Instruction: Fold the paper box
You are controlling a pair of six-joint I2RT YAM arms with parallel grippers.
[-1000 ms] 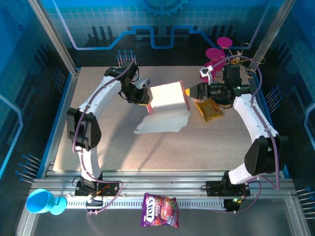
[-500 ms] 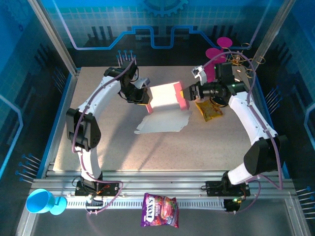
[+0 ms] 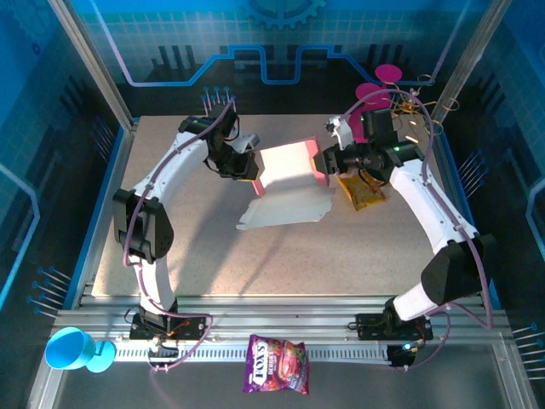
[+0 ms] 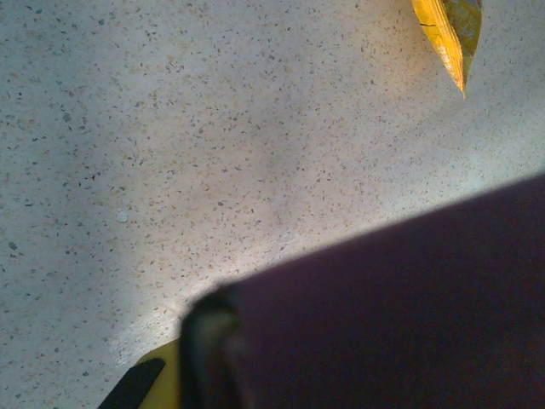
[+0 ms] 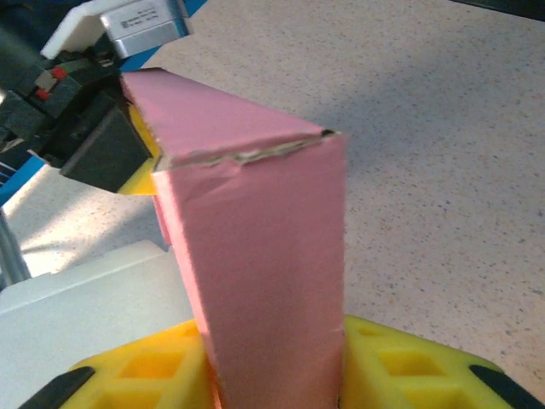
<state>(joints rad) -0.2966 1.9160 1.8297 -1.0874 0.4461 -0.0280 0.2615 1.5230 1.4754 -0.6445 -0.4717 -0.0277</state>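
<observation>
Left gripper (image 3: 249,168) pressed together on the left edge of the paper box (image 3: 285,162), which sits mid-worktop (image 3: 213,256), nearer the far edge. Its whitish inner panel is raised and tilted, and a whitish flap (image 3: 281,213) lies flat toward the near edge. Right gripper (image 3: 322,160) pinching the box's upright pink right wall between its yellow pads (image 5: 400,366); yellow snack bag (image 3: 362,189) just right of it, apart from the box

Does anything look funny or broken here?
Yes. The pink cardboard box has a ragged, slightly gaping seam along its top edge. Also, a purple snack bag lies off the table, on the metal frame at the near edge, between the arm bases.
</observation>
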